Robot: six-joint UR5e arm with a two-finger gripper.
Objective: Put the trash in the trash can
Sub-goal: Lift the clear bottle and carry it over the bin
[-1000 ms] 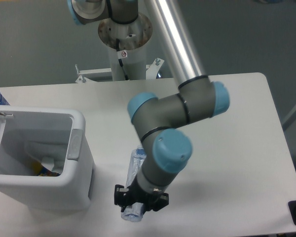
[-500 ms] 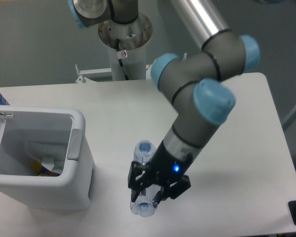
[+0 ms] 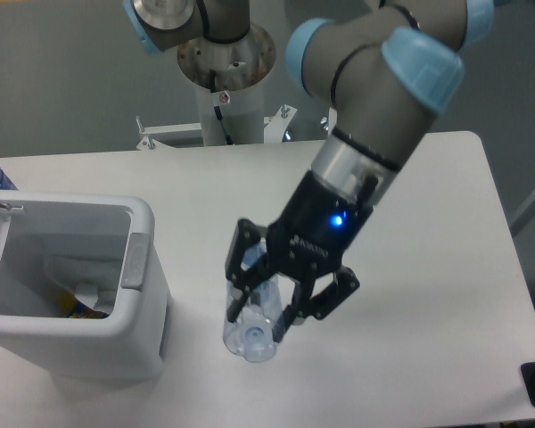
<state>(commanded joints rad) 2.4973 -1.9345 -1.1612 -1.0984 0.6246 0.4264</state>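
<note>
Clear bottle (image 3: pixel 250 334) half hidden by jaws.

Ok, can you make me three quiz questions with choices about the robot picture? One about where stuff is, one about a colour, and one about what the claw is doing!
1. Where is the trash can?
A. To the left of the bottle
B. To the right of the bottle
C. Hanging from the arm

2. What colour is the trash can?
A. Red
B. White
C. Black

3. What is the gripper doing?
A. Resting inside the trash can
B. Hanging open far above the table
C. Closed around the bottle

Answers:
1. A, the bin sits at the left end of the table, and the bottle is nearer the middle.
2. B, its walls and rim are white.
3. C, the black fingers sit on both sides of the clear bottle.
</note>
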